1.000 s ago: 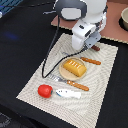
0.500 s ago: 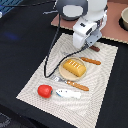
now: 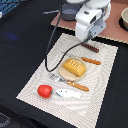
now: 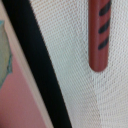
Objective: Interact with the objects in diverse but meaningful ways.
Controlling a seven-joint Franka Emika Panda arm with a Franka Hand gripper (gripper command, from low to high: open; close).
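My gripper [image 3: 88,39] hangs over the far end of the striped placemat [image 3: 35,85], just above the dark brown sausage stick [image 3: 90,48]; its fingers are too blurred to read. The wrist view shows a red-brown sausage with dark stripes [image 4: 99,35] lying on the mat, with no fingers in sight. An orange-handled utensil [image 3: 91,61] lies beside the yellow-orange ridged bread slab [image 3: 73,67], which rests on a small beige plate [image 3: 64,76]. The red tomato [image 3: 44,90] and the white-and-blue oblong piece [image 3: 67,93] lie at the near end of the mat.
A fork [image 3: 55,77] and an orange-handled utensil [image 3: 79,86] lie near the plate. A brown board [image 3: 112,20] behind the mat carries a pot [image 3: 124,18]; its edge [image 4: 15,95] shows in the wrist view. A black cable [image 3: 50,50] hangs from the arm.
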